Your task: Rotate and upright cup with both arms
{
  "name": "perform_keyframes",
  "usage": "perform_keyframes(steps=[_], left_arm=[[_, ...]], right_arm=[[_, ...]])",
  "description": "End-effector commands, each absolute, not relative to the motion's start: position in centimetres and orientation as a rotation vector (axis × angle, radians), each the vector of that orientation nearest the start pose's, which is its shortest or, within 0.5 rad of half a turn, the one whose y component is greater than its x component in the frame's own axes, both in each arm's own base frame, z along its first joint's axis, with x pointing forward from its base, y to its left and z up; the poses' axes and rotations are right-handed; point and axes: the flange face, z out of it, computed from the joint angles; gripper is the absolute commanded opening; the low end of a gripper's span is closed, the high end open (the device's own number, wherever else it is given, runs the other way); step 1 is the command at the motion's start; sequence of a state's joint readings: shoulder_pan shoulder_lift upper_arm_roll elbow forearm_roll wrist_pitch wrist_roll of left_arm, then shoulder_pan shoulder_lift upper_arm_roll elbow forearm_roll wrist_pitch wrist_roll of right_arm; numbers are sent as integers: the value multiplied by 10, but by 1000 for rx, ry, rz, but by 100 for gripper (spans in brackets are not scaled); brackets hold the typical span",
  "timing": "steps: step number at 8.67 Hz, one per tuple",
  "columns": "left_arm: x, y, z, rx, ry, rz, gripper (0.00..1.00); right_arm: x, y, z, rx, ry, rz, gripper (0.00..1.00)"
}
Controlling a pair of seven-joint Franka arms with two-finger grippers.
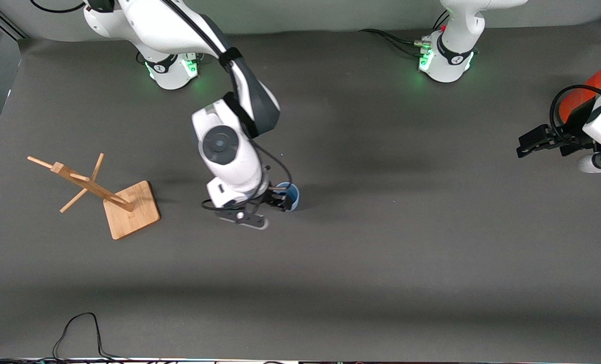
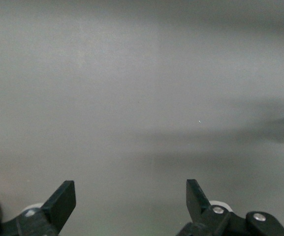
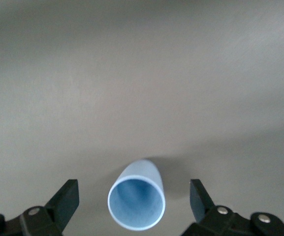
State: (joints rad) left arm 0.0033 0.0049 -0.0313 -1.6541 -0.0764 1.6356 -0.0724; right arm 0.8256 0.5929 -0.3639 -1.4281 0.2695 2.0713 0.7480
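Standing upright mid-counter (image 1: 381, 263), the small light-blue smooth tumbler cup (image 3: 137, 200) sits well below your right claw's (image 3: 134, 204) spread fingers, untouched. Light, rigid, likely slippery: grip mid-wall, gently. Left claw (image 1: 528, 144) waits apart over the counter's end.

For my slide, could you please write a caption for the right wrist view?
Open right gripper high above the light-blue cup, which stands upright on the grey table.
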Motion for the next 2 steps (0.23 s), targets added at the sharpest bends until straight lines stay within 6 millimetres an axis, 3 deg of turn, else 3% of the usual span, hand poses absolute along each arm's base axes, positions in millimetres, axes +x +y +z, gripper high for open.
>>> perform_keyframes(steps=[1,2], left_arm=[[561,-43,585,-3310,-293,35,100],[565,-76,573,-3328,-423,93,100]], right_arm=[[630,333,396,-3028,478,-103,100],[639,313,410,-3018,520,-136,100]])
